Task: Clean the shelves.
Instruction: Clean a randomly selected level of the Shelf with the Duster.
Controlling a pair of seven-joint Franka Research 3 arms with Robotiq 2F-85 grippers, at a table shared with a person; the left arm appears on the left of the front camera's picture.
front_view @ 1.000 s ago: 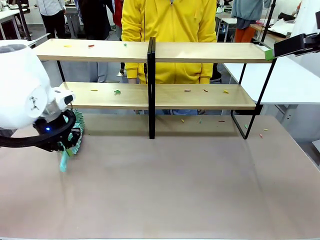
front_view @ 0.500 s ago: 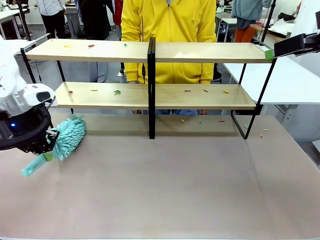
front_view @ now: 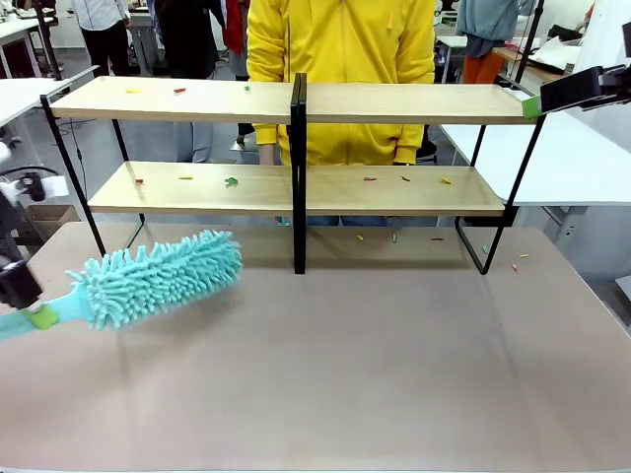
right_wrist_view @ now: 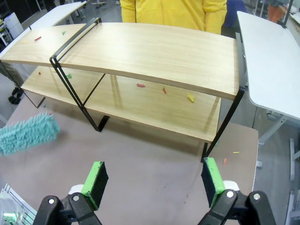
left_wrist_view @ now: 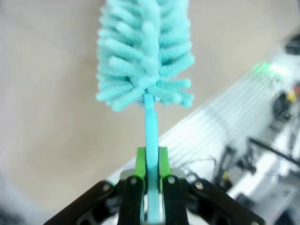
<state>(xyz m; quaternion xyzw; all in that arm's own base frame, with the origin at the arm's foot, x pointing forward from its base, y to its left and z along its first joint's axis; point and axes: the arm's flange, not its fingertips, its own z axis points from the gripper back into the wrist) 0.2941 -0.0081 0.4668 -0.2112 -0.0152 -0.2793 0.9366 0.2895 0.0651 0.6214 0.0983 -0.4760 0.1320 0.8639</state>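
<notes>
Front view: the fluffy turquoise duster, bunched under the arm a second ago, now lies level at lower left, its handle clamped in the left gripper. It points toward the two-tier light-wood shelves spanning the upper frame. Small coloured scraps litter both boards, so sweeping looks about to begin; the right gripper gapes wide and empty.

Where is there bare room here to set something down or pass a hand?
The table is bare from the duster rightward, in front of the shelves. The top board's right half is bare too. Crowded: scraps dot the top-left board, the lower board and the table beneath it.
</notes>
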